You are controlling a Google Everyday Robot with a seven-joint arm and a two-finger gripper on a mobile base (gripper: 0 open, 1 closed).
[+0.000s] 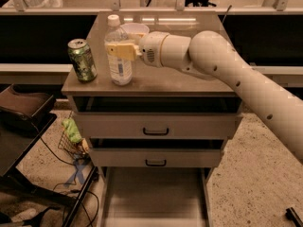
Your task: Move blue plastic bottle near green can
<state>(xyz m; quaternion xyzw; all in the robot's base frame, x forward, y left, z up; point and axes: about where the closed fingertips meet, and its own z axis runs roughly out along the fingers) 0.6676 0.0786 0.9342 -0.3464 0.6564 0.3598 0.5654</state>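
The blue plastic bottle [118, 56] stands upright near the front left of the cabinet top [180, 82]; it is clear, with a white cap and a pale label. The green can [82, 60] stands upright a short gap to its left, near the left front corner. My gripper [119, 50] reaches in from the right and is opening around the bottle's upper body, its yellowish fingers [124, 50] across the front of it. The white arm [227, 70] stretches away to the right.
A pale bowl [134, 30] sits behind the bottle and gripper. The cabinet has two drawers [156, 126] below the top. To the left stand a dark seat [23, 108] and floor clutter with cables [71, 141]. A counter rail runs behind.
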